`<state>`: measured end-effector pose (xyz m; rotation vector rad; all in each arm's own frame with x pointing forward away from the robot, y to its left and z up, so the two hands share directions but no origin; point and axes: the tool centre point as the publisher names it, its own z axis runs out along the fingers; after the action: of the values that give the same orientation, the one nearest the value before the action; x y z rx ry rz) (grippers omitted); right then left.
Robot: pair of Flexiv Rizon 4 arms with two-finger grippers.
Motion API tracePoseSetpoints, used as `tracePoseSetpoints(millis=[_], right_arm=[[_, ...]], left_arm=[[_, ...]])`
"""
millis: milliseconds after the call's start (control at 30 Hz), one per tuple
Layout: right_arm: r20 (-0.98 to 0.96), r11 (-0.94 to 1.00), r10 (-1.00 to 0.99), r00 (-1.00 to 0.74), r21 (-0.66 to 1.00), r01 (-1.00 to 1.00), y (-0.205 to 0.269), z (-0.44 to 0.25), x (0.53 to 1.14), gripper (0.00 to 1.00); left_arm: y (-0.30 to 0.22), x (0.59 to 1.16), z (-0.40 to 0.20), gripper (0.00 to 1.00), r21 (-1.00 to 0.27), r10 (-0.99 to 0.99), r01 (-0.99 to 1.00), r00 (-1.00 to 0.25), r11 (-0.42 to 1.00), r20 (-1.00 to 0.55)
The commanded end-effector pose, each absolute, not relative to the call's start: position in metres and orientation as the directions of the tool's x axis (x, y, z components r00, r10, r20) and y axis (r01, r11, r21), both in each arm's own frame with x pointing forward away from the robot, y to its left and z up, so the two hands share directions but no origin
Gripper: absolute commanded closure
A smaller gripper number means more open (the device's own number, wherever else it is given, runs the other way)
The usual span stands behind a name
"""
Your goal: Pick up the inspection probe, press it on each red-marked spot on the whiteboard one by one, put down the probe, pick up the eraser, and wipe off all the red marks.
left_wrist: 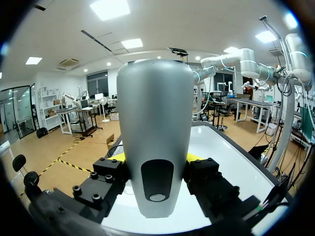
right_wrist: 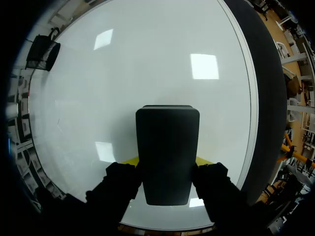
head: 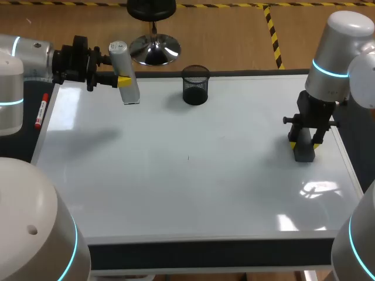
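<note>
Right gripper (head: pixel 304 144) clamps eraser (head: pixel 304 154) on whiteboard (head: pixel 176 193), frame right. Left gripper (head: pixel 125 81) holds probe (head: pixel 120 55), upper left. I'd wipe flat with even pressure; no red marks visible.

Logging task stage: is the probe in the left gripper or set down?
Held: the left gripper clamps the probe from both sides, upright at the whiteboard's far edge.
</note>
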<state>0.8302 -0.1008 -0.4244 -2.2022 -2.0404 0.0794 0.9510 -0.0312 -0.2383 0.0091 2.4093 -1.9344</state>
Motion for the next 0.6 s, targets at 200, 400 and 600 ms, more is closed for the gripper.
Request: tracePoseSetpoints(millis=[200,400,600], right_arm=[[0.026,-0.086,0.996,0.091,-0.145,0.986,-0.094,-0.426,0.832,0.00],[-0.011,-0.110,0.994,0.110,-0.145,0.983,-0.093,-0.414,0.831,0.00],[-0.038,-0.123,0.992,0.119,-0.132,0.984,-0.092,-0.399,0.829,0.00]], left_arm=[[-0.031,0.952,-0.238,1.00,-0.976,-0.024,0.038,-0.999,0.215,-0.044],[-0.031,0.952,-0.238,1.00,-0.976,-0.024,0.038,-0.999,0.215,-0.044],[-0.031,0.952,-0.238,1.00,-0.976,-0.024,0.038,-0.999,0.215,-0.044]])
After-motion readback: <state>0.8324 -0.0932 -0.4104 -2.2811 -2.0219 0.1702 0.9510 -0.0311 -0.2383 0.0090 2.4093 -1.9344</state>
